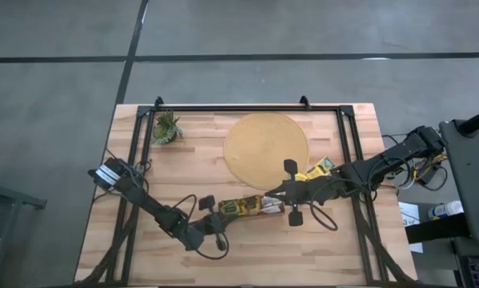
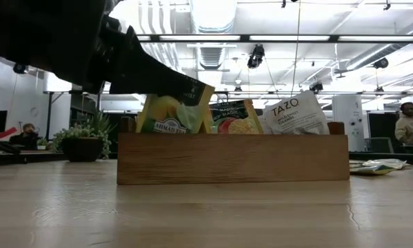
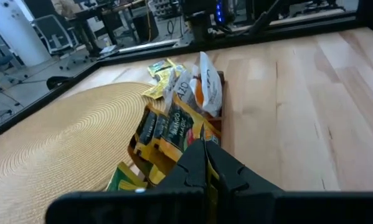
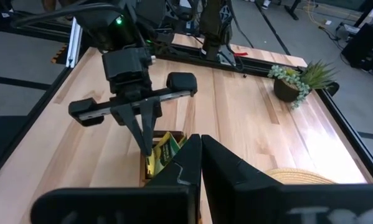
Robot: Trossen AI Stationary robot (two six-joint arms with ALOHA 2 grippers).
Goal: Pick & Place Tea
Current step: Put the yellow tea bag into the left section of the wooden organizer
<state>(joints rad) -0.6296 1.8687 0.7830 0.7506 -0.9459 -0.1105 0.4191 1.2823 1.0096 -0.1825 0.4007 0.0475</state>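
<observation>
We see the tea sachets standing upright in a brown wooden tray near the middle of the table, just at the near edge of the round woven mat. In the low view three packets rise above the tray wall: a yellow one, a dark one with fruit and a white one. A few more sachets lie loose on the table at the right edge of the mat, partly under the right arm.

The left gripper is at the left end of the tray with its fingers pressed together, and the tips reach down among the sachets at that end; we cannot tell if a sachet is pinched between them. The right gripper is at the right end of the tray, also clenched, with nothing visible in it. The two grippers face each other across the tray.

The table is light wood planks with a black metal frame around it. A small green plant in a pot stands at the far left corner. Beyond the table the floor is grey. The low view shows a large hall with ceiling lights, and a person stands far on the right.
</observation>
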